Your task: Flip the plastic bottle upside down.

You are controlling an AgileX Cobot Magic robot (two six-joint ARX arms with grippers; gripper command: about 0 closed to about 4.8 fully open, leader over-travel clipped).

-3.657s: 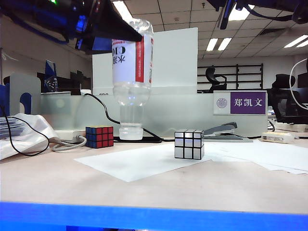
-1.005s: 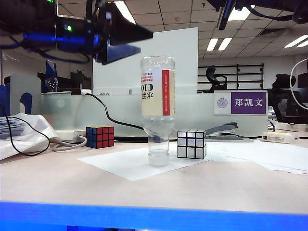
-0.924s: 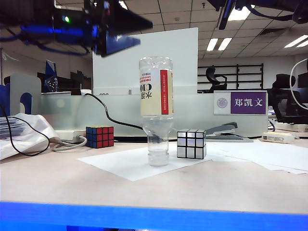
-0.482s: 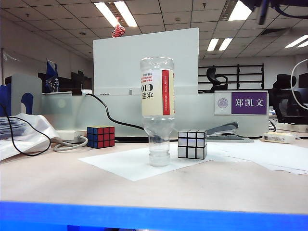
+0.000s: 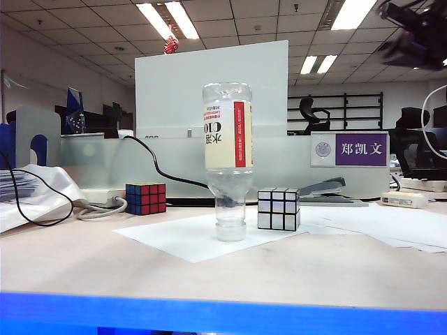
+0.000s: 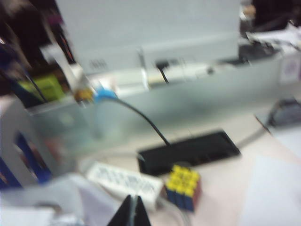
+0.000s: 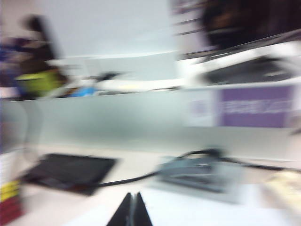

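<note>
Now the plastic bottle (image 5: 228,157) stands upside down on its clear cap, upright and untouched, on a white sheet of paper (image 5: 188,236) spread over the pale desk (image 5: 293,269). Its cream label with the red stripe reads inverted. Just beside it, toward the right of the exterior view, sits a silver mirror cube (image 5: 278,209), close to the bottle's neck but apart from it. A colourful puzzle cube (image 5: 145,197) rests farther left, near a white power strip (image 5: 98,197) and a black cable (image 5: 159,171) (the cable runs down from the frosted divider). A grey stapler (image 5: 328,190) lies behind the mirror cube, and more loose papers (image 5: 391,225) cover the desk's right side.

Behind the desk a frosted partition (image 5: 279,167) carries a purple name plate (image 5: 360,149), and a white board (image 5: 209,87) rises above it. Beyond are office shelves, chairs and a tiled ceiling with strip lights (image 5: 167,19).

Neither gripper is near the bottle. The left gripper (image 6: 132,213) shows its dark fingertips pressed together with nothing between them, pointing over the colourful cube and power strip. The right gripper (image 7: 132,212) likewise has its fingers closed on nothing, in a blurred view facing the stapler and partition. A blurred dark arm (image 5: 415,31) hangs high at the exterior view's upper right.
</note>
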